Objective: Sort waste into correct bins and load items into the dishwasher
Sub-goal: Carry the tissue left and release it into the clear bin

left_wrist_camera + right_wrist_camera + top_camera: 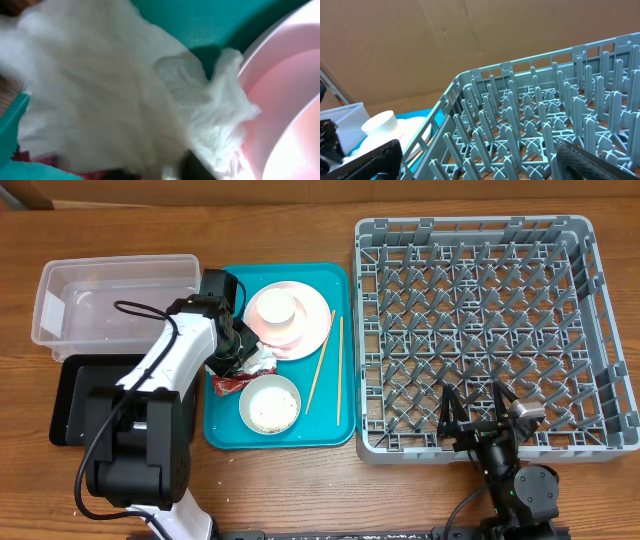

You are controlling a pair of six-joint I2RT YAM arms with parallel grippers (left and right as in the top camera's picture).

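A crumpled white tissue and a red wrapper [243, 377] lie on the teal tray [225, 430], between the pink plate [300, 325] and a pale bowl [270, 404] speckled with rice. My left gripper [244, 360] is down on the tissue. In the left wrist view the blurred tissue [115, 95] fills the frame right at the jaws, which look shut on it, with the plate [285, 100] to the right. A white cup [275, 308] stands on the plate. Two chopsticks [321, 370] lie on the tray's right side. My right gripper [478, 412] hangs open over the front edge of the grey rack [480, 240].
A clear tub [110, 300] stands at the back left, with a black tray [75, 395] in front of it, partly under my left arm. In the right wrist view the rack's pegs [535, 130] fill the front, with the cup [380, 125] beyond.
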